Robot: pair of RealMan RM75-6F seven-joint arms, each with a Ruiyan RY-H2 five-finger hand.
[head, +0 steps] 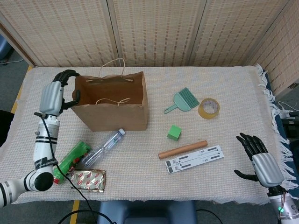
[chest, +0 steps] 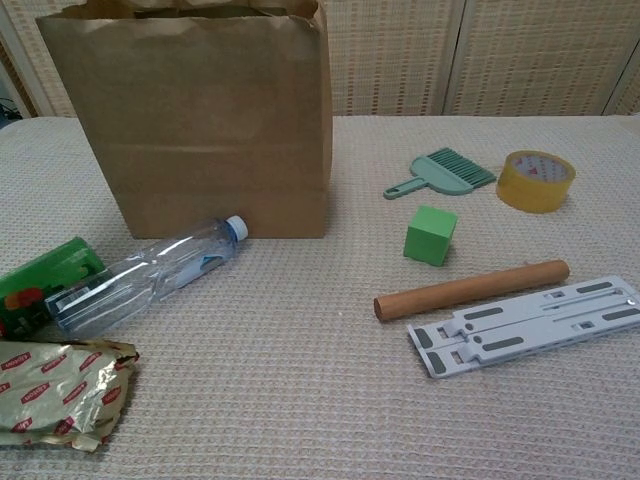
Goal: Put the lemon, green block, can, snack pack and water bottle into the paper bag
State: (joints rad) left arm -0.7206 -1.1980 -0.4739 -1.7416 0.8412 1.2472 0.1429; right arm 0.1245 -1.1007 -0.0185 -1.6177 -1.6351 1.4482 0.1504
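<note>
Left hand sits just left of the paper bag, by its rim, fingers curled in, nothing visible in them. Right hand far right of the bag at the table edge, fingers spread, idle.

Outside the bag: water bottle lying just in front of it, green can and foil snack pack front-left, green block right of it. Lemon not visible; bag interior can't be read.

Judgement: between picks. Next likely calls for the left hand to open and drop to the bottle, which lies on its side against the can, so it needs a wrap across the body.
</note>
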